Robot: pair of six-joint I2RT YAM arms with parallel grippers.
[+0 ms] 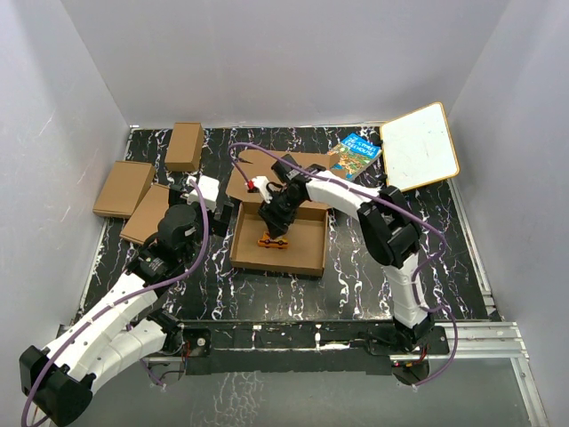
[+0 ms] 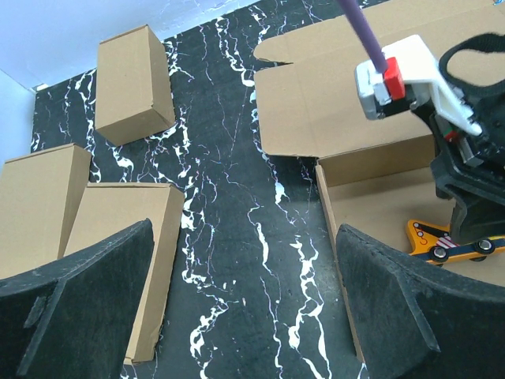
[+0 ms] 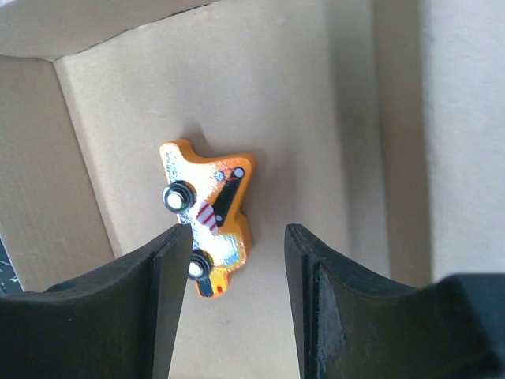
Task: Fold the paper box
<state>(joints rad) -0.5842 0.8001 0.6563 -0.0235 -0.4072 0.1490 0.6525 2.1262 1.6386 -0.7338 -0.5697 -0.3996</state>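
- The paper box (image 1: 277,265) is sitting in the middle of the table (image 1: 356,285). It is only partly folded: the side walls are standing up to form a shallow tray, while the lid flap is lying flat behind the tray, on the far side from the arm bases.
- Inside the paper box an orange toy vehicle (image 3: 209,213) with small wheels is lying on the cardboard floor, nearer to the left wall. Nothing else is showing in the tray.
- The right gripper (image 3: 237,237) is hanging directly over the paper box and pointing down at the toy. Its jaws are standing about half open, one on each side of the toy, and they are not gripping it. One finger is covering an edge of the toy, so I cannot tell whether it is touching.
- I am judging that the toy is going in as contents, so the lid is staying back to keep the tray open.
- The left gripper (image 2: 245,229) is hovering just beside the left wall of the paper box, with its jaws spread fully and holding nothing. It seems to be waiting where it can steady or fold that wall.
- Three smaller folded boxes (image 1: 123,187) are lying to the left of the paper box, apart from it.
- A blue book (image 1: 358,153) and a white board (image 1: 420,145) are resting beyond the far right corner of the paper box.
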